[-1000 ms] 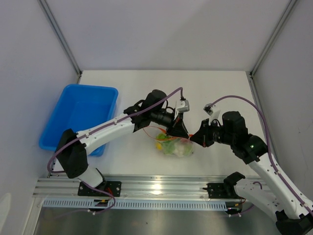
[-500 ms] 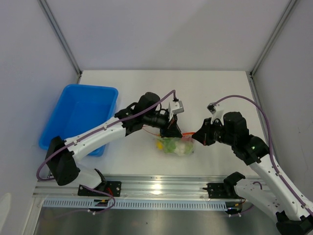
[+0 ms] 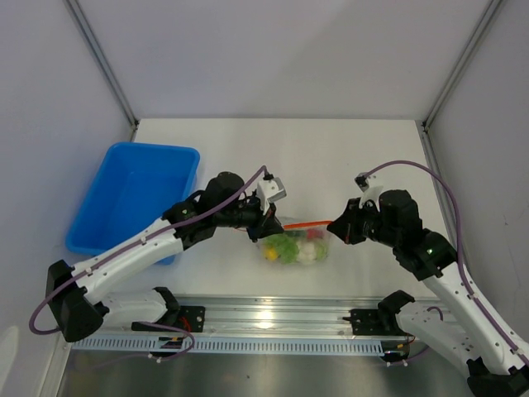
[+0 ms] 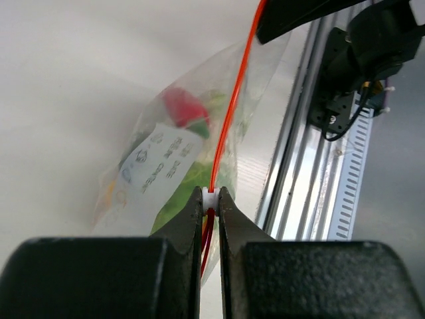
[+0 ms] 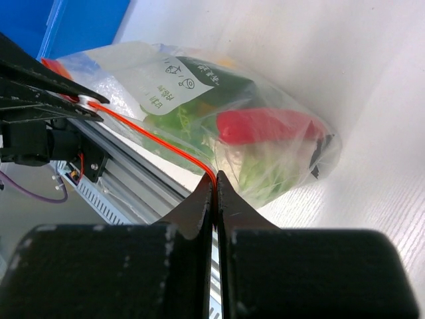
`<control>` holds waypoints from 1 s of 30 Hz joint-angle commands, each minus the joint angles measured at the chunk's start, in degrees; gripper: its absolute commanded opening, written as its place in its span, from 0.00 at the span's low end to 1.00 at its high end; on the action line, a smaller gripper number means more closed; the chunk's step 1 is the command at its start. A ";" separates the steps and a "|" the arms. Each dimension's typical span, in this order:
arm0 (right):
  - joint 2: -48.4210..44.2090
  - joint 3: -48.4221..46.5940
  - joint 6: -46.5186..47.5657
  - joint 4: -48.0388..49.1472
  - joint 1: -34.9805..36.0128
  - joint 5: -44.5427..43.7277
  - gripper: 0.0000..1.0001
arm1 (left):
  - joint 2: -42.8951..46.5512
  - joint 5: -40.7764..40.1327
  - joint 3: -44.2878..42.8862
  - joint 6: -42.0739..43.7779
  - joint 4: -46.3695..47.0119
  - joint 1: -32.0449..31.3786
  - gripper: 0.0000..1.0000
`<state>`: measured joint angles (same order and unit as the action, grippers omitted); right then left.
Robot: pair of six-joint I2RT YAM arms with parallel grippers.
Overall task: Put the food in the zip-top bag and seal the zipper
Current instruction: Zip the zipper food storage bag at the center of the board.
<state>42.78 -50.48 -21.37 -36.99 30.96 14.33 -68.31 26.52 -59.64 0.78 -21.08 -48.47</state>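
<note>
Pinching the zipper [image 3: 306, 222], the left tool [image 3: 266, 232] has slid leftward.

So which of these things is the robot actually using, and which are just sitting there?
In use:
zip-top bag
food, inside the bag
zipper, pinched by the left end effector and the right end effector

Just lying about:
blue tray, off to the left, touched by neither arm

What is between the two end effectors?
The orange-red zipper, taut from the left end effector to the right end effector, with the clear zip-top bag holding the food along it. The top view shows this.
</note>
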 commanded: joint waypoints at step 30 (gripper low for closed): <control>-3.85 -0.32 -3.42 -0.98 -0.38 -4.05 0.00 | 33.33 -34.96 19.91 -12.55 -9.33 1.89 0.01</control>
<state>40.66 -50.26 -24.47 -37.89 31.07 11.55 -37.56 -3.14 -40.86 -10.90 -27.18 -47.92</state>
